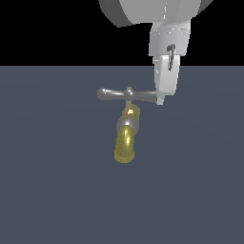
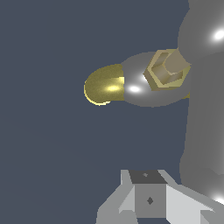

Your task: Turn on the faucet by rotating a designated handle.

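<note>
While hanging at the exterior view's right end of the grey handle (image 1: 127, 94), gripper (image 1: 162, 97) touching or just beside that bulb; grip state impossible to tell. Brass-spouted faucet (image 1: 126, 136) on dark floor (image 1: 57, 190), mid-scene, 1 spout pointing toward the camera.

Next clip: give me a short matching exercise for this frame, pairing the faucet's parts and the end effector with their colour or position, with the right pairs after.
Things:
1. spout
2. collar
3. handle
4. end effector

Descriptions:
A. grey ring between spout and stem
B. white, at the crossbar's end on the exterior view's right
C. shiny yellow-brass, curved
D. grey crossbar on top of the stem, with rounded ends

Pairs: 1-C, 2-A, 3-D, 4-B
</note>
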You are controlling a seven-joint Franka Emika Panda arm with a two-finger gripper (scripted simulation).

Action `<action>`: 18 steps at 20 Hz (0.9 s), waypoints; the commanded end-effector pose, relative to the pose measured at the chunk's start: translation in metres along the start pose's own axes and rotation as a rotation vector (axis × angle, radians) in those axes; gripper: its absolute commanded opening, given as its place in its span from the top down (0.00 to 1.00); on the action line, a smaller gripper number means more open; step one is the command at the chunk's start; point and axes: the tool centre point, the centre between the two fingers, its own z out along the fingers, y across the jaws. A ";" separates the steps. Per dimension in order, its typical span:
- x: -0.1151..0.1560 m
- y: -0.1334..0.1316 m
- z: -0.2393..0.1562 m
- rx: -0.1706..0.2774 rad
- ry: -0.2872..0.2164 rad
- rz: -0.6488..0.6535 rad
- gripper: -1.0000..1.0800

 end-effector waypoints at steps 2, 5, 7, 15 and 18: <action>-0.001 0.010 0.000 0.000 0.000 0.000 1.00; -0.002 0.018 0.000 0.000 0.000 0.000 1.00; -0.003 0.023 0.000 0.000 0.000 0.000 1.00; -0.006 0.045 0.000 0.000 0.000 0.000 1.00; -0.007 0.054 0.000 0.000 0.000 0.000 1.00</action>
